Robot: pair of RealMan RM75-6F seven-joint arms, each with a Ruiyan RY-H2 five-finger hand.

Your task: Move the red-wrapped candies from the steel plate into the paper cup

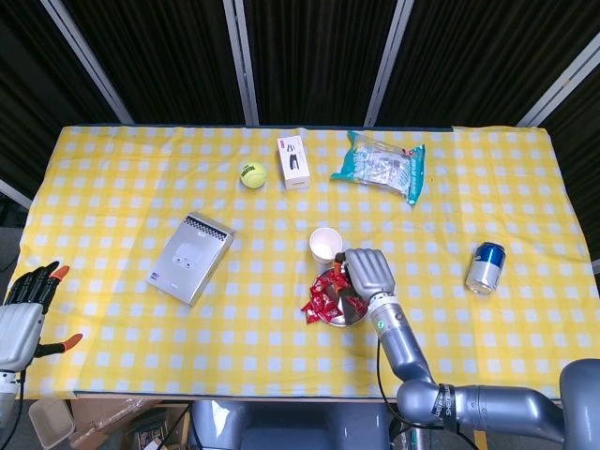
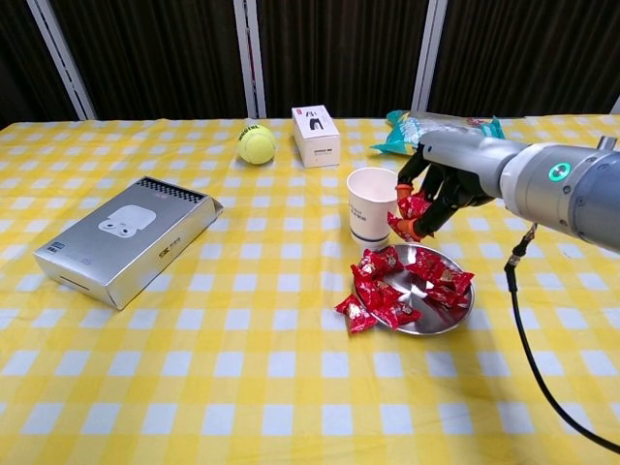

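Right robot hand (image 2: 433, 191) grasps red candies (image 2: 411, 209), raised just beside cup (image 2: 374, 203) rim. Plate (image 2: 443, 316) below the hand holds more candies; one lies on the desk (image 2: 242, 368).

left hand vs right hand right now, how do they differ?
The right hand pinches red-wrapped candies beside the paper cup, above the steel plate; the left hand holds nothing. The right hand's fingers are curled; the left hand's are spread. The left hand sits over the table's edge.
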